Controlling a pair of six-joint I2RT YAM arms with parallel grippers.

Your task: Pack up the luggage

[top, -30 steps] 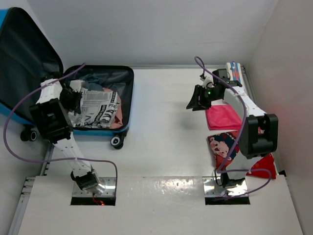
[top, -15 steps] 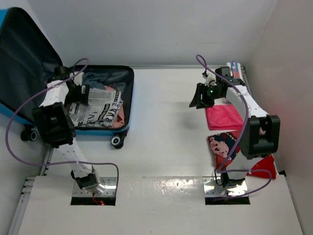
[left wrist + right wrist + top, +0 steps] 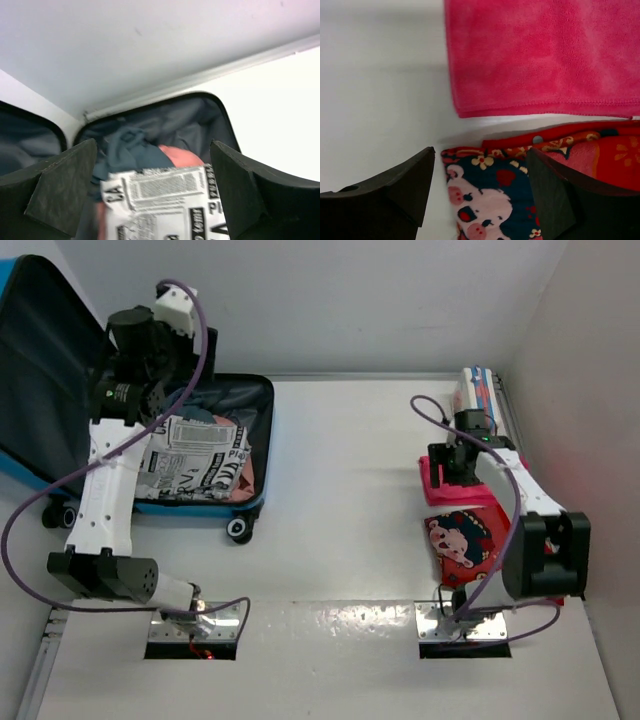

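Observation:
The luggage [image 3: 258, 410] lies open at the far left, its blue shell lid [image 3: 45, 370] leaning back. Inside lie a newspaper-print cloth [image 3: 195, 465] [image 3: 165, 195], a dark blue garment [image 3: 130, 150] and a salmon one [image 3: 182, 155]. My left gripper [image 3: 186, 350] [image 3: 152, 200] hangs open above these clothes, holding nothing. On the right, my right gripper [image 3: 455, 468] [image 3: 480, 195] is open and empty. It hovers low over a pink towel [image 3: 445, 490] [image 3: 545, 55] and a cartoon bear cloth [image 3: 462, 540] [image 3: 495, 205].
A red cloth [image 3: 600, 145] lies under the bear cloth's far edge. A white-and-blue striped box [image 3: 478, 390] stands at the back right by the side wall. The suitcase wheels [image 3: 238, 530] jut toward the table's front.
My left gripper opened, let go of the newspaper-print cloth in the suitcase and rose toward the back. My right gripper moved nearer and rightward over the pink towel, opening wider.

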